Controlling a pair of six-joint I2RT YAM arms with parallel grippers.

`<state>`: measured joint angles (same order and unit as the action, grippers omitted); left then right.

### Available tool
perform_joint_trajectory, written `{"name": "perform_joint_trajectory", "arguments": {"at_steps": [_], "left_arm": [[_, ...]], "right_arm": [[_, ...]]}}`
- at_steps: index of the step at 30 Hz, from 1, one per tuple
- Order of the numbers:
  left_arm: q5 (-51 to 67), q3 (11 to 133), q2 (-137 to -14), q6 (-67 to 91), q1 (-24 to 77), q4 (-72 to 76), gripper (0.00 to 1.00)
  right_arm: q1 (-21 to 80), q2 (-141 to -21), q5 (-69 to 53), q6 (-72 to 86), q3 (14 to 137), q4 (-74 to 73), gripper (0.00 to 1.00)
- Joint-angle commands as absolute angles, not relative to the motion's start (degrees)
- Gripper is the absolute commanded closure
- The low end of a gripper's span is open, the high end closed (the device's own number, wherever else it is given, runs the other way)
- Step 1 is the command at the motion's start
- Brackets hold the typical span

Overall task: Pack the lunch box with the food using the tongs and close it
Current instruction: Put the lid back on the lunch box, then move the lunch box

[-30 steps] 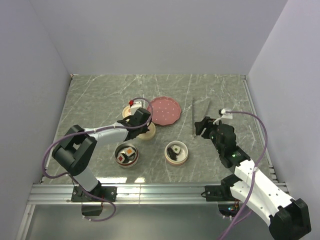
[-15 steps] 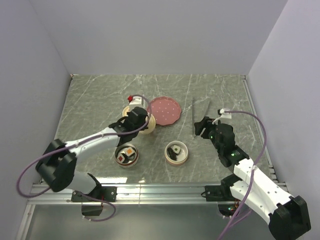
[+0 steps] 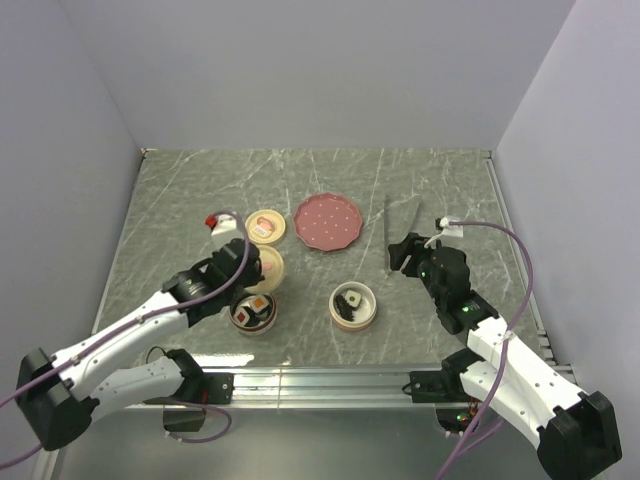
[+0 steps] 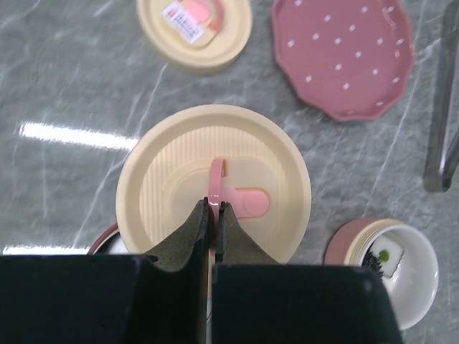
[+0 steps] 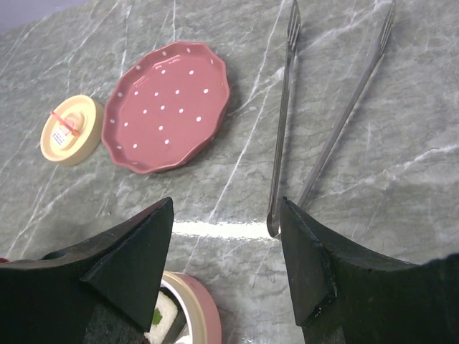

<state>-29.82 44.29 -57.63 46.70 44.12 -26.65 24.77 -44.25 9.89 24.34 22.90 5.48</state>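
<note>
The left hand (image 4: 213, 204) is pinched narrow on the pink loop (image 4: 215, 172) that stands up from the middle of the larger cream lid (image 4: 158, 172), so it holds that lid by its handle. From above, the lid covers the far rim of the left container (image 3: 254, 332), which sits toward the near edge of the tabletop (image 3: 180, 200), left of centre; whether the lid touches the container or hangs over it I cannot tell. Inside that container lie several pieces of the food (image 3: 258, 302), one orange-topped and one red-topped among dark ones. The right container (image 3: 375, 305) stands uncovered beside it, apart from it and about as close to the near edge, holding a cube with a white and green top and a dark piece. A smaller cream lid (image 3: 265, 224) with a pink loop handle lies flat just beyond the held lid, and a pink dotted plate (image 3: 328, 221) lies to its right, around the middle of the tabletop. The tongs (image 5: 283, 122) lie flat toward the right edge, untouched, their joined end pointing to the near edge and their two slim arms spreading toward the far edge. The right hand (image 5: 226, 215) hovers at the joined end of the tongs with its fingers (image 5: 136, 265) spread moderately wide and nothing between them.
</note>
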Motion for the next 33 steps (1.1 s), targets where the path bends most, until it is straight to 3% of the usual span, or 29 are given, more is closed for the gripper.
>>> {"name": "perform_joint_trajectory", "arguments": {"at_steps": [1,14,33], "left_arm": [[-29.3,41.8,-51.9,54.2,44.5,-34.7,1.00],[-25.7,38.3,-52.7,61.5,44.4,-43.1,1.00],[-17.6,34.3,-54.8,62.7,45.4,-40.2,1.00]], "right_arm": [[25.0,-44.2,9.9,23.6,22.3,8.3,0.32],[25.0,-43.9,10.2,23.7,22.0,8.7,0.32],[25.0,-44.6,10.5,23.6,22.1,8.9,0.32]]}}
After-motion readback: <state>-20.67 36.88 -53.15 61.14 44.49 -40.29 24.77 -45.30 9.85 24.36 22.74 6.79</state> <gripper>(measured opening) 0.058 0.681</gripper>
